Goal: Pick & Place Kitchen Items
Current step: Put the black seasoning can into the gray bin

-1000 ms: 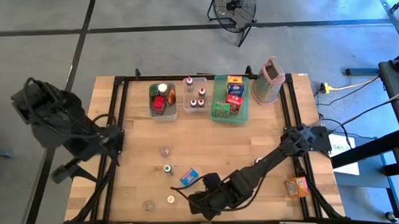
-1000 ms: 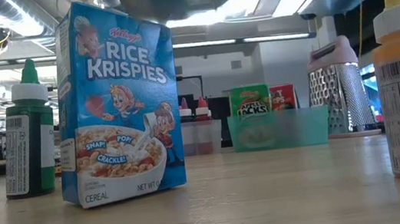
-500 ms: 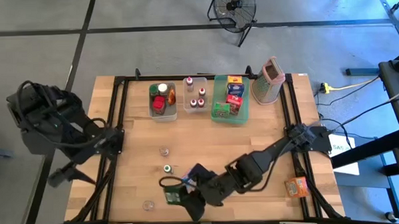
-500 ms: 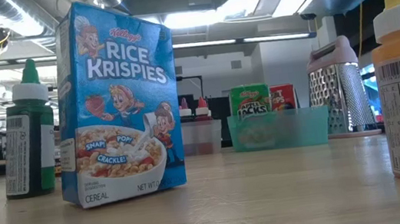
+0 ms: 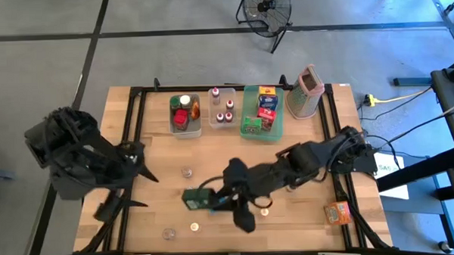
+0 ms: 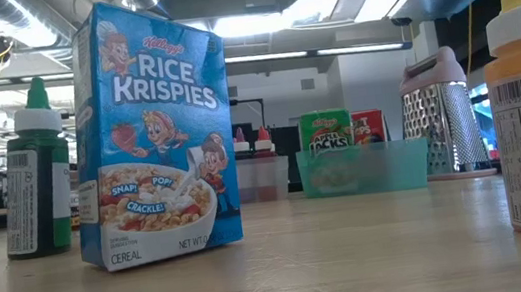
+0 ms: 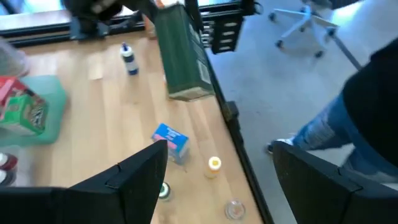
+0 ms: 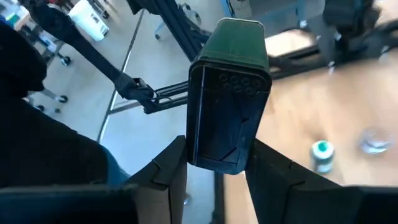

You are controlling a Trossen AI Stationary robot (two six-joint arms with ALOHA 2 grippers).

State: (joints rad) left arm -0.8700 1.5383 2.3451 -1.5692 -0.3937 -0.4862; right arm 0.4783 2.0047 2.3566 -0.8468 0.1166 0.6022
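Three far bins: jars | bottles | boxes || right fingers gripping green box | left fingers open

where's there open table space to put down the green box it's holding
Bare wood lies between the green tray and the right gripper, which holds the green box, and along the left edge. The back row by the bins is crowded; small jars dot the front-left.
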